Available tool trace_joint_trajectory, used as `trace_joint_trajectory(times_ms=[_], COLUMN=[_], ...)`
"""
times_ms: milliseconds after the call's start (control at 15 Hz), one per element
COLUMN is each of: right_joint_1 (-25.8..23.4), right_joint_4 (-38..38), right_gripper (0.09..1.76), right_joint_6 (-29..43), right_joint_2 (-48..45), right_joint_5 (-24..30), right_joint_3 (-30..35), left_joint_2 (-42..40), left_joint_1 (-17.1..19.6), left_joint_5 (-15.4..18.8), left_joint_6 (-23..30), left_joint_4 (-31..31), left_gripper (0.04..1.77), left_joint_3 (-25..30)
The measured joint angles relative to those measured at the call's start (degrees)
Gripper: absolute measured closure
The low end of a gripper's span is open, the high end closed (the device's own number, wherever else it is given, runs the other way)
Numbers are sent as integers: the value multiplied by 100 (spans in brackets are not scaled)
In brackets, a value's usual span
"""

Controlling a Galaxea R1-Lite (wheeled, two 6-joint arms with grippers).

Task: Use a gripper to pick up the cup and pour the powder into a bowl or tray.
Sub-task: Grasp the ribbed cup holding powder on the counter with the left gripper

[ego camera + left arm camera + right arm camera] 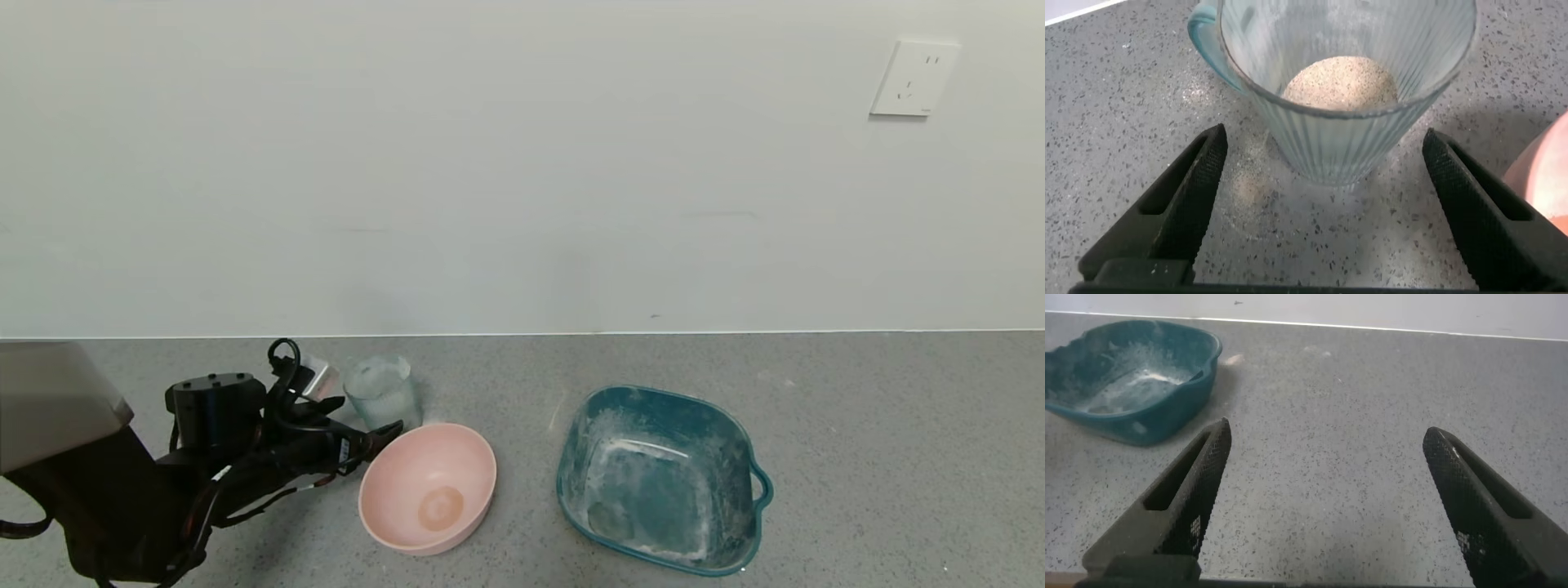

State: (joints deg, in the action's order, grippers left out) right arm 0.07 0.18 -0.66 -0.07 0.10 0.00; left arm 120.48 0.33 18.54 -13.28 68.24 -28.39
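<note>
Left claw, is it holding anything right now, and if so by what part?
Nothing is held. The left claw is open, its fingers on either side of the cup but apart from its ribbed wall. The right claw is open too, over bare counter.

Ribbed pale blue-green cup [1347,98], pink bowl [428,496], white-smeared teal tray [661,478], speckled grey counter [857,457].

Black left pincer [371,416]: slim textured fingers, bolted cylindrical wrist, looping cables.

the left gripper [369,416] is low, reaching forward, fingers [1188,200] wide apart. the right gripper [1327,498] is also spread wide.
</note>
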Motion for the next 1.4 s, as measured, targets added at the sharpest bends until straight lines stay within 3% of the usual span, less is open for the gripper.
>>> trace_joint_trajectory(times_ms=[1400], right_joint_1=[0], right_joint_4=[0], right_gripper=[14], right_joint_6=[-5], right_joint_2=[0], right_joint_5=[-2], right_joint_3=[0], left_joint_2=[407], left_joint_1=[-182], left_joint_5=[-30], left_joint_6=[416], left_joint_4=[17], left_gripper=[9], left_joint_3=[-652])
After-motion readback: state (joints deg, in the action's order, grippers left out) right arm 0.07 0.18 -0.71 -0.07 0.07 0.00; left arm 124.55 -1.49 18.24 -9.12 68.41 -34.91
